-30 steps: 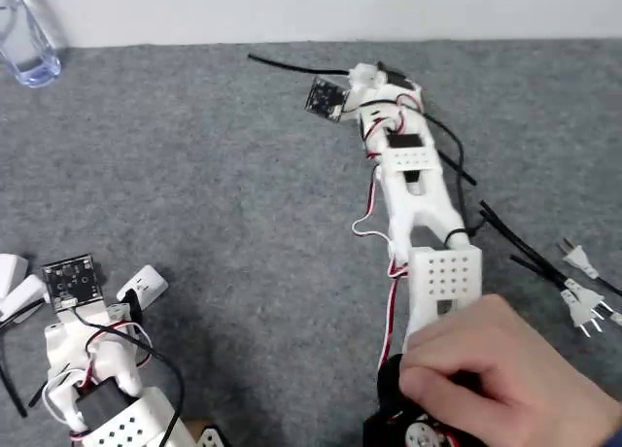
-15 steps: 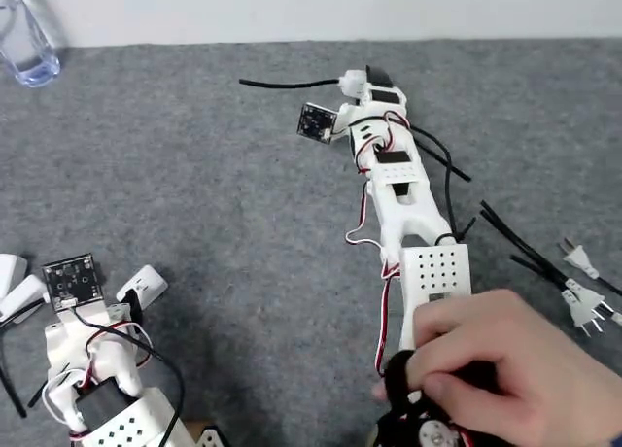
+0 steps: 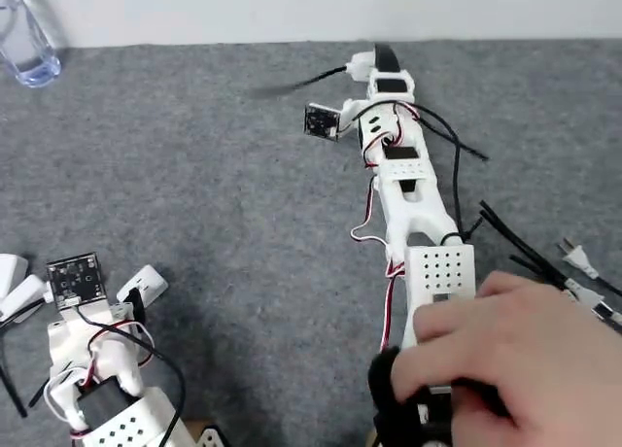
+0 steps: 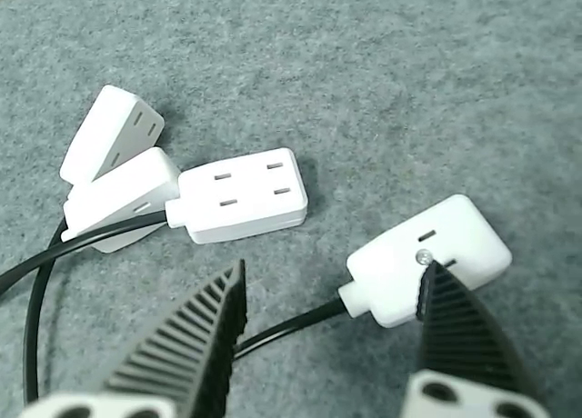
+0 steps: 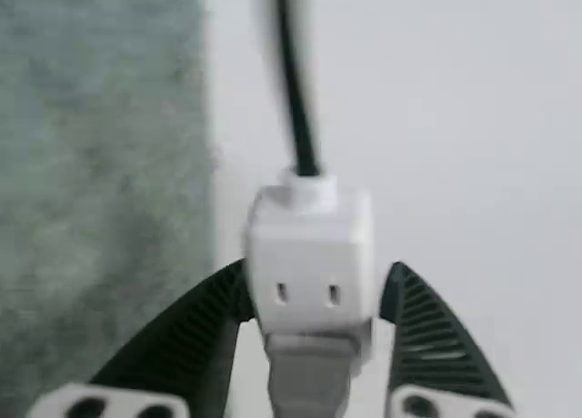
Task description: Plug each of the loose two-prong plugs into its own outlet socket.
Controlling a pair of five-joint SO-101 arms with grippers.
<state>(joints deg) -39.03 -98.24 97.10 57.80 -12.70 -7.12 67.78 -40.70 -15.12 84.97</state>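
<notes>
the right arm [image 3: 408, 189] lies stretched to the far edge of the grey table [image 3: 224, 194], its gripper [image 3: 374, 66] part open around a white socket [image 3: 358, 75] on a black cord [image 3: 296, 82]. a hand [image 3: 515, 360] grips the arm's base. plugs [image 3: 583, 262] lie nearby.

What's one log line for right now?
right gripper: part open around white socket | left gripper: open above table sockets | plugs: loose | hand: on right arm

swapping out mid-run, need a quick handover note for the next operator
Left tool open, over a white socket on the carpet; double socket beside it.
Right tool part open around a corded socket, held up at the far edge.
A person's hand grips that arm's base.
Loose plugs lie at the right, untouched.
Done: one plug in a socket. Left: the other plugs.
</notes>
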